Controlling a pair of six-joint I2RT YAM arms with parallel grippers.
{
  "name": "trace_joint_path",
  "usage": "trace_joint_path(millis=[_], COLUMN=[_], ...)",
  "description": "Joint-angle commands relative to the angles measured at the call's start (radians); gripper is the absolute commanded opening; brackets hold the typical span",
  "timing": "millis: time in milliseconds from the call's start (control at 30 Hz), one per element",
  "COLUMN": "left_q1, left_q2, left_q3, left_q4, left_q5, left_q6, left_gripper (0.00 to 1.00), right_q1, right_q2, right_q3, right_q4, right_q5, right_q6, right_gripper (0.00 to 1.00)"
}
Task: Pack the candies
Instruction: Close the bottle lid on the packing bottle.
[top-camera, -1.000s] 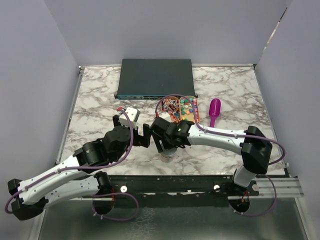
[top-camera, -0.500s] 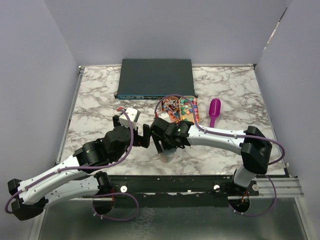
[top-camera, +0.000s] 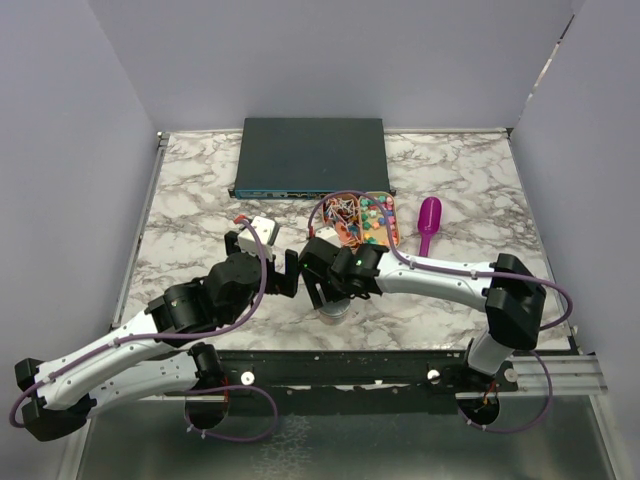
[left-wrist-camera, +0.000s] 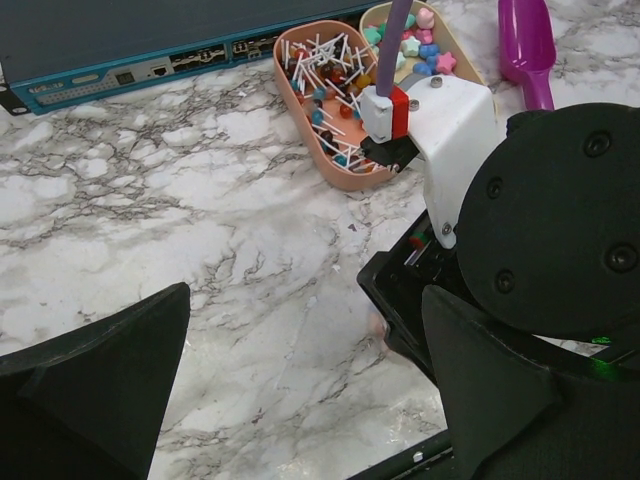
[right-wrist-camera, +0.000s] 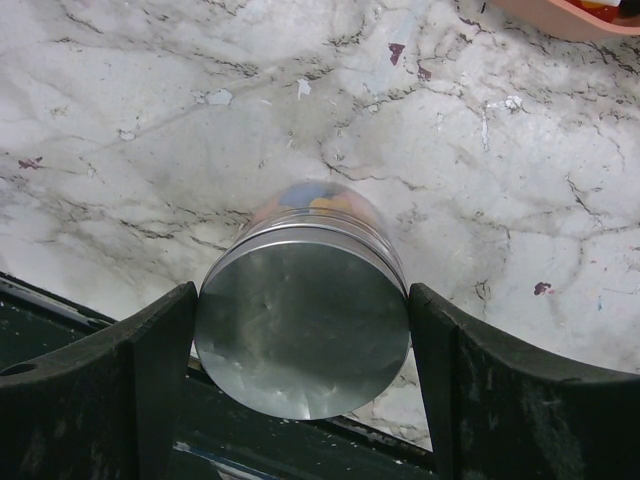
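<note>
A: Jaws?
B: Right gripper (right-wrist-camera: 300, 305) is clamped across the metal lid (right-wrist-camera: 302, 350) of a glass jar (right-wrist-camera: 318, 205), probably to twist or steady it. Left gripper (left-wrist-camera: 305, 300) gapes wide, empty, hovering just beside.
A: Candies (right-wrist-camera: 305, 196)?
B: Some are inside that jar. More sit in 1 half of the 2-part tray (left-wrist-camera: 335, 178), near the purple scoop (left-wrist-camera: 525, 40).
A: Setting?
B: Marble-pattern table (left-wrist-camera: 150, 200), dark switch box (top-camera: 310, 155) at the back, plain grey walls (top-camera: 330, 60).

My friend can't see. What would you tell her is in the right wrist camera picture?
A small clear jar with a shiny silver lid is pinched between the two black fingers of the right gripper, its lid facing the camera. Coloured candies show faintly through its side, and the white marble table lies behind.
</note>
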Motion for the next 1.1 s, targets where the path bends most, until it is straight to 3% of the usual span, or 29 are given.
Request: trace_joint_path(millis=[0, 500, 1067], left_q1=[0.006, 0.006, 0.006], left_q2=[-0.012, -0.016, -0.016], left_q3=[-0.007, -0.010, -0.009], left_q4=[0.010, 0.010, 0.011], left_q5=[-0.021, -0.014, -0.011], left_q6=[-0.007, -0.010, -0.012], left_gripper=[0.99, 0.99, 0.99], right_q1=[0.019, 0.036, 0.050], right_q2=[-0.005, 0.022, 0.066], right_q3=[-0.005, -0.005, 0.005], right_q4=[0.009, -0.049, -0.017], right_q5=[-0.004, 0.101, 0.065], right_q6=[0.013, 0.053, 0.051], right_gripper=[0.69, 0.69, 0.70])
